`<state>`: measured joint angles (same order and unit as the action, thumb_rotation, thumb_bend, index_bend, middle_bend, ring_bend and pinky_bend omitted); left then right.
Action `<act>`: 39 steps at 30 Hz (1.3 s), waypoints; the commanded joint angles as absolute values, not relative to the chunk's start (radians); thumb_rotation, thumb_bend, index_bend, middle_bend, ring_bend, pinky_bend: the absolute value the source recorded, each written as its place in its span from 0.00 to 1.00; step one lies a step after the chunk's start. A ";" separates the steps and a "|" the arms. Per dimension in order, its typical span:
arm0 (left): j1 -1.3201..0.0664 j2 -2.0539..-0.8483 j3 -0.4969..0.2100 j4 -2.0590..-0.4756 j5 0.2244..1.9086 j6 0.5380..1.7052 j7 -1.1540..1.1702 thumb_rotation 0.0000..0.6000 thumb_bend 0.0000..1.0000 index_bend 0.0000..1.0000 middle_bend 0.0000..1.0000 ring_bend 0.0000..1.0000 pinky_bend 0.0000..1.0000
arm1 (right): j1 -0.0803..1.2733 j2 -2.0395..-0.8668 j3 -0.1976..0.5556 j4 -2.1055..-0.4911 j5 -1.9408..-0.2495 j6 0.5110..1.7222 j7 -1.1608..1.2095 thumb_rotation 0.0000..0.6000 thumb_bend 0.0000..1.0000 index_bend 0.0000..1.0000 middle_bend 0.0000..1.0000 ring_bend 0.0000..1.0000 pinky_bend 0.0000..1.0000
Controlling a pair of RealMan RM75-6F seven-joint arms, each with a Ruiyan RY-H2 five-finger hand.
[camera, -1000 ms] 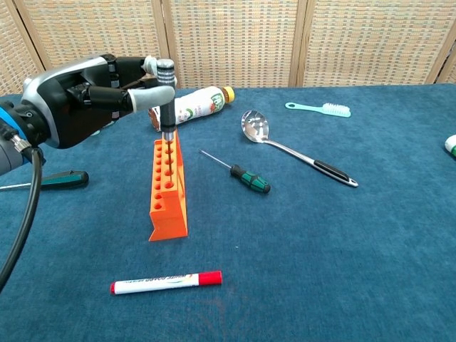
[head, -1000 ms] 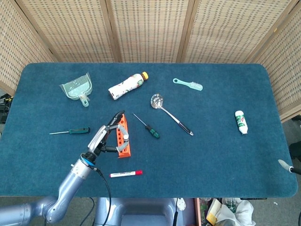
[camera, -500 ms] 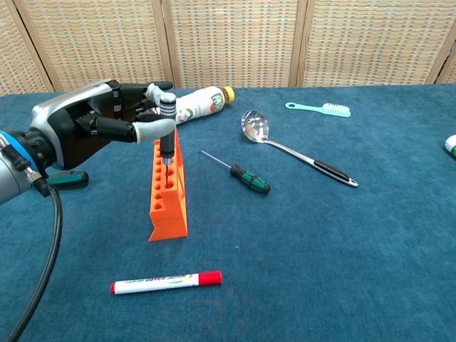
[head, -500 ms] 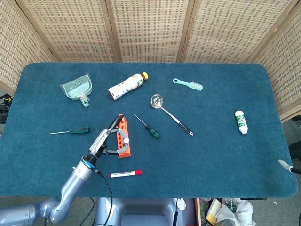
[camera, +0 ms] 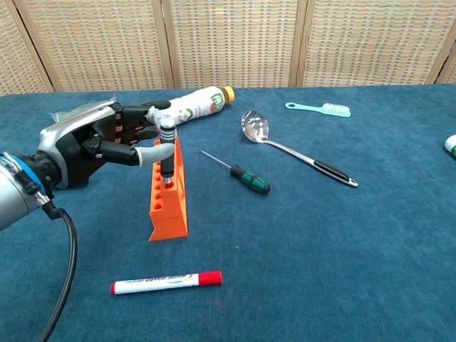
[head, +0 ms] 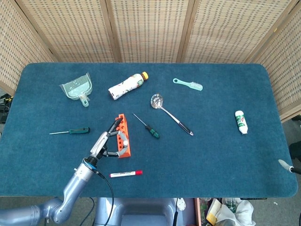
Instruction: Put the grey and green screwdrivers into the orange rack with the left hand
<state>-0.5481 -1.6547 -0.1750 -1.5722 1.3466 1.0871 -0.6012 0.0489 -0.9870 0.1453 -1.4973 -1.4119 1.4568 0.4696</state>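
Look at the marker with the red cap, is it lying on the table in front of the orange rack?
Yes, the marker lies flat on the blue table, nearer the camera than the orange rack.

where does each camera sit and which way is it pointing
Head view: high above the near edge, looking steeply down on the whole blue felt table; shows the left arm and left hand.
Chest view: low at the near edge, looking obliquely down across the table to the wicker screens; the left hand fills its left.
Shared: orange plastic rack, grey-handled screwdriver, red-capped white marker.
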 commanded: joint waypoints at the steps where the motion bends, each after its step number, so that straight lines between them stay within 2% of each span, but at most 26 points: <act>1: -0.547 -1.658 -0.173 -1.570 1.350 1.086 -0.604 1.00 0.39 0.60 0.00 0.00 0.00 | 0.049 -0.987 0.145 -1.498 -1.413 1.458 0.469 1.00 0.00 0.02 0.00 0.00 0.00; 33: -0.550 -1.683 -0.184 -1.556 1.326 1.062 -0.554 1.00 0.39 0.60 0.00 0.00 0.00 | 0.049 -0.983 0.144 -1.493 -1.413 1.454 0.489 1.00 0.00 0.02 0.00 0.00 0.00; 36: -0.548 -1.683 -0.183 -1.553 1.334 1.064 -0.560 1.00 0.39 0.56 0.00 0.00 0.00 | 0.049 -0.984 0.144 -1.492 -1.414 1.454 0.488 1.00 0.00 0.02 0.00 0.00 0.00; 39: -0.548 -1.678 -0.178 -1.551 1.348 1.066 -0.561 1.00 0.36 0.45 0.00 0.00 0.00 | 0.049 -0.984 0.144 -1.492 -1.414 1.454 0.489 1.00 0.00 0.02 0.00 0.00 0.00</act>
